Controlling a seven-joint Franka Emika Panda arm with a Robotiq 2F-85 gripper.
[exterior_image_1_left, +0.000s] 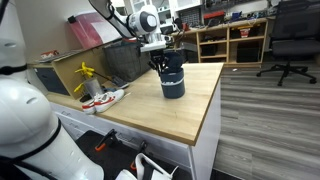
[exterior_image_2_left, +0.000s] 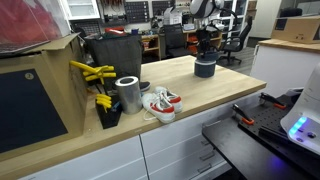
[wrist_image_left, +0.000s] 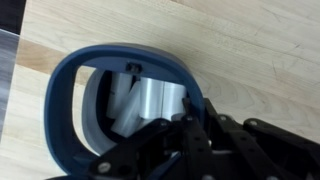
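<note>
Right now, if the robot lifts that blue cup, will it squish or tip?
Probably no squishing: the blue cup has a thick, evenly rounded rim, so it looks stiff. It stands upright and squat on the wooden table, so a push would likely slide it, not tip it. The gripper sits at one side of the rim, so lifted it might tilt.

An exterior view stands close beside the robot's white body (exterior_image_1_left: 25, 115) and looks down across the worktop (exterior_image_1_left: 190, 115) toward shelves (exterior_image_1_left: 235, 40). An exterior view sits lower, near the shoes (exterior_image_2_left: 160, 102), facing along the worktop to the distant blue container (exterior_image_2_left: 205, 67). Both exterior views share these. The wrist view looks steeply down into the blue container (wrist_image_left: 60, 100) from very near.
</note>
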